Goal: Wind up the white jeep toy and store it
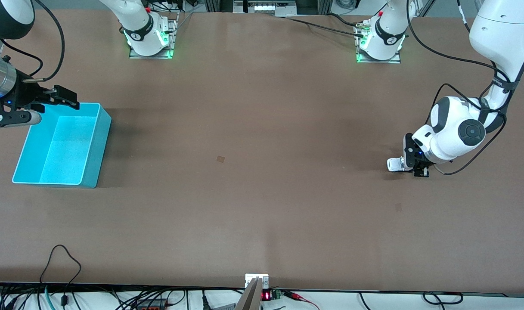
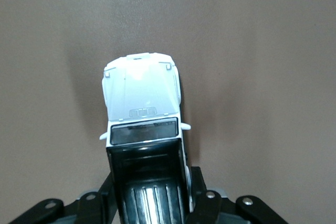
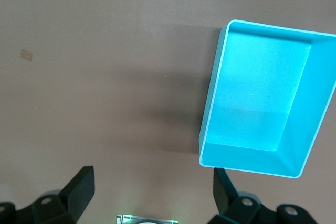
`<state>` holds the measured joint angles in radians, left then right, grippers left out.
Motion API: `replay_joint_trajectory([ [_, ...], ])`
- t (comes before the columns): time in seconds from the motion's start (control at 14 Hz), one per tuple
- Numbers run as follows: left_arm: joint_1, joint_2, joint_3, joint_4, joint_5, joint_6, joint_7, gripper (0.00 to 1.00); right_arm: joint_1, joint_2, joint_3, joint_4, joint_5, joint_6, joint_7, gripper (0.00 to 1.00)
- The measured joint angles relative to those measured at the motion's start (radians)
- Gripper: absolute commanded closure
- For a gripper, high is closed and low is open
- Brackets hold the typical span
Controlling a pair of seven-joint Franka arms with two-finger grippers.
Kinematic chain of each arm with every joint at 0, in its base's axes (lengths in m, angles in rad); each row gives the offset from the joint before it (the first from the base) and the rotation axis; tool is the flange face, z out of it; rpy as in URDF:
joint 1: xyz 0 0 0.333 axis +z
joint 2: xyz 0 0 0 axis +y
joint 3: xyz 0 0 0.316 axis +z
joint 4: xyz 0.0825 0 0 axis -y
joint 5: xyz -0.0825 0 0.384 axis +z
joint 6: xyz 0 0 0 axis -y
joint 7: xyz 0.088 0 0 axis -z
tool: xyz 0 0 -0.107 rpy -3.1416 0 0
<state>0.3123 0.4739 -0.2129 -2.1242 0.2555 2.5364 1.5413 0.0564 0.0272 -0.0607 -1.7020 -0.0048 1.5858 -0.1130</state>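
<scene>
- Currently left gripper (image 1: 410, 167) is clamped on the white jeep toy (image 1: 395, 164), at table level, 3 o'clock.
- Right gripper (image 1: 51, 101), jaws spread, empty, waits over table beside turquoise bin (image 1: 96, 146), 9 o'clock.

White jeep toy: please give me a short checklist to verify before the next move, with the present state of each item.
1. Left gripper shut on the white jeep toy: ok.
2. Jeep wheels touching the table: cannot tell.
3. Turquoise bin holds nothing, at the right arm's end: ok.
4. Right gripper open, over the table beside the bin: ok.
5. Table between jeep and bin free of objects: ok.
</scene>
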Motion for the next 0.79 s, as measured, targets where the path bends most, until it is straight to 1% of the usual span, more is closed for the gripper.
replay_joint_trajectory([
  [0.36,0.016,0.001,-0.001,0.001,0.03,0.001,0.0,0.9,0.0,0.0,0.0,0.0,0.0,0.0,0.0,0.0],
  [0.64,0.043,0.004,-0.003,0.004,0.04,0.002,0.0,0.9,0.0,0.0,0.0,0.0,0.0,0.0,0.0,0.0],
  [0.79,0.064,0.006,-0.003,0.007,0.066,0.003,0.0,0.9,0.0,0.0,0.0,0.0,0.0,0.0,0.0,0.0],
])
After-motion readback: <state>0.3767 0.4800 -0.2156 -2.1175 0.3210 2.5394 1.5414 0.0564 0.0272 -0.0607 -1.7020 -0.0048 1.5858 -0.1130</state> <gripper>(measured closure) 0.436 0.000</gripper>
